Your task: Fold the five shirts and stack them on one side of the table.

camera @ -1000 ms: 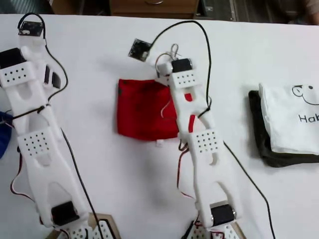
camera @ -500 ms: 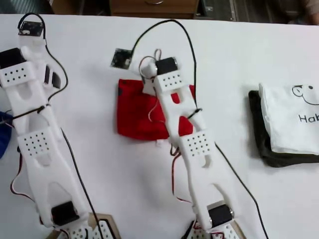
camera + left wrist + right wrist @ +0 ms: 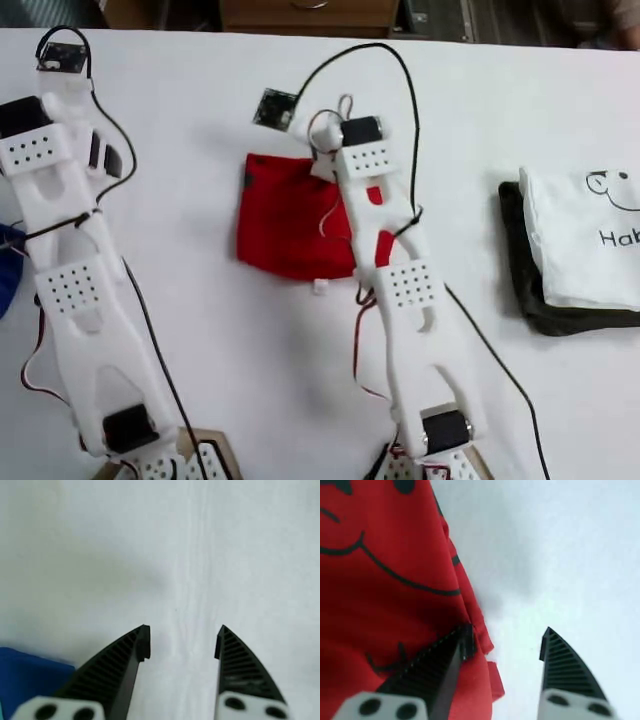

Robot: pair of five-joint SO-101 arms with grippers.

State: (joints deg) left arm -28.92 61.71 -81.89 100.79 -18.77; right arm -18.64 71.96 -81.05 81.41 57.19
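A folded red cloth shirt [image 3: 290,225] lies near the middle of the white tabletop [image 3: 480,110], roughly square in outline, with a dark line drawing across its surface in the right wrist view. The white plastic right arm [image 3: 400,290] stretches over the right-hand part of this shirt and hides that edge from the high camera. The right pincer [image 3: 506,642] is spread wide and holds nothing: one black ribbed finger [image 3: 440,665] sits over the edge of the red fabric, while the other finger [image 3: 560,665] is over bare tabletop just beside the shirt. Whether the first finger touches the cloth cannot be told. Well apart, at the right side of the tabletop, a folded white cloth shirt [image 3: 585,235] with dark print rests on top of a folded dark cloth shirt [image 3: 525,290], whose edges show along the left and near sides of the white one. The white plastic left arm [image 3: 60,250] lies along the left side of the tabletop. The left pincer [image 3: 181,640] is also spread wide with nothing between its black fingers, above bare white surface, and a piece of blue cloth [image 3: 30,680] lies close beside one finger, at the tabletop's left edge in the high view.
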